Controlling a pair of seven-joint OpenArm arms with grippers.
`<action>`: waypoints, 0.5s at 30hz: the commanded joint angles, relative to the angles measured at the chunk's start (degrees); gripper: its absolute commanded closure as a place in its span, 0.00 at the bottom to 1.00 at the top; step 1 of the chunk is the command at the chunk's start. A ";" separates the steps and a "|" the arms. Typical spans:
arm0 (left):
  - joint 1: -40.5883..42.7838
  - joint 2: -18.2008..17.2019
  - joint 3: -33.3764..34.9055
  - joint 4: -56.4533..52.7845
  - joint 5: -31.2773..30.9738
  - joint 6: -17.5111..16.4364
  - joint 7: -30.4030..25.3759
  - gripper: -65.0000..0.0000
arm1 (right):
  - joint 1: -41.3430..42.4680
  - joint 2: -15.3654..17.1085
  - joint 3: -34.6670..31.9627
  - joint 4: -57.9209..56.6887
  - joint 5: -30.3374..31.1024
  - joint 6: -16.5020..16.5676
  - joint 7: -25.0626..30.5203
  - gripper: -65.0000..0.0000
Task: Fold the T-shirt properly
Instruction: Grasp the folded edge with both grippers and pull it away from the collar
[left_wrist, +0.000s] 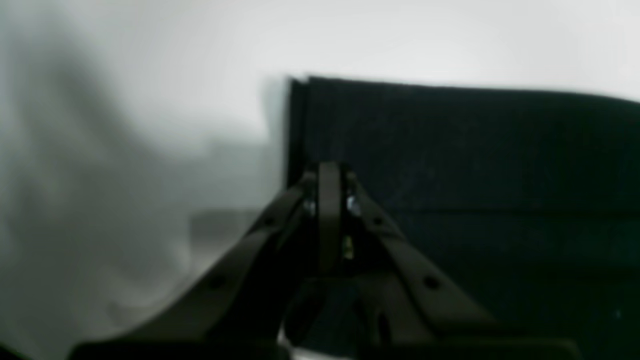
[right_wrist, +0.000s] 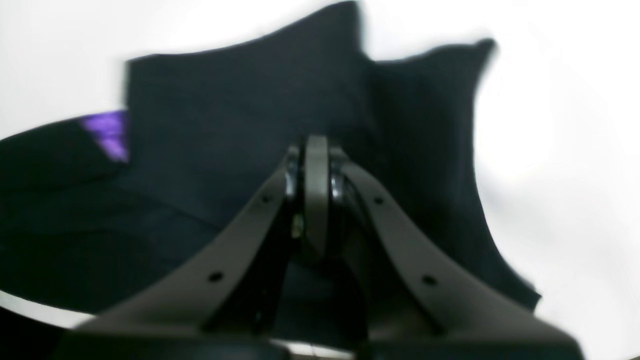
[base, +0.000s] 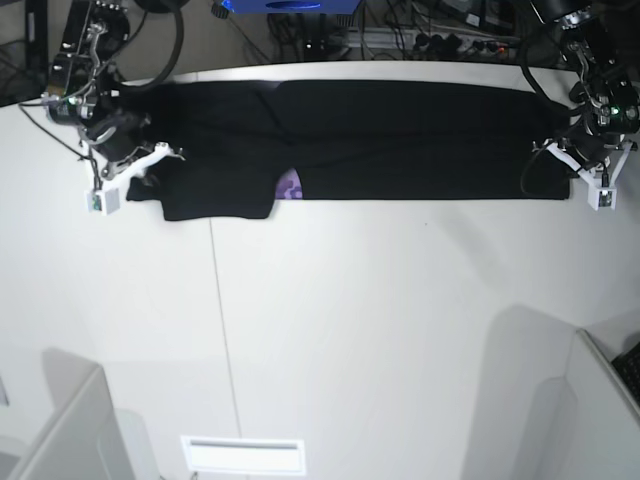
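Note:
The black T-shirt (base: 400, 140) lies as a long folded band across the far side of the white table (base: 350, 320). A bit of purple print (base: 289, 185) peeks out at its front edge. At the band's right end my left gripper (base: 578, 160) is shut, and in the left wrist view the left gripper (left_wrist: 329, 167) pinches the T-shirt (left_wrist: 475, 150) just inside its corner. My right gripper (base: 135, 160) is shut at the sleeve end. In the right wrist view the right gripper (right_wrist: 316, 142) bites into the rumpled T-shirt (right_wrist: 225, 100) beside the purple print (right_wrist: 107, 132).
Cables and a blue box (base: 290, 5) crowd the table's back edge. Grey panels stand at the front left (base: 60, 430) and front right (base: 600, 400). A white slotted plate (base: 243, 455) sits at the front edge.

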 joint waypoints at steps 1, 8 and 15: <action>-0.54 -0.49 0.94 0.93 -0.09 0.01 -0.81 1.00 | -0.30 0.41 -0.88 0.38 -0.22 -0.18 -0.62 1.00; -0.28 0.21 4.90 -7.95 3.87 0.01 -0.99 1.00 | 0.23 0.41 -3.87 -10.61 -0.40 -0.26 1.76 1.00; -6.96 1.09 4.90 -16.04 8.61 0.01 -1.16 1.00 | 7.09 0.85 -3.96 -22.47 -0.49 -0.26 4.40 1.00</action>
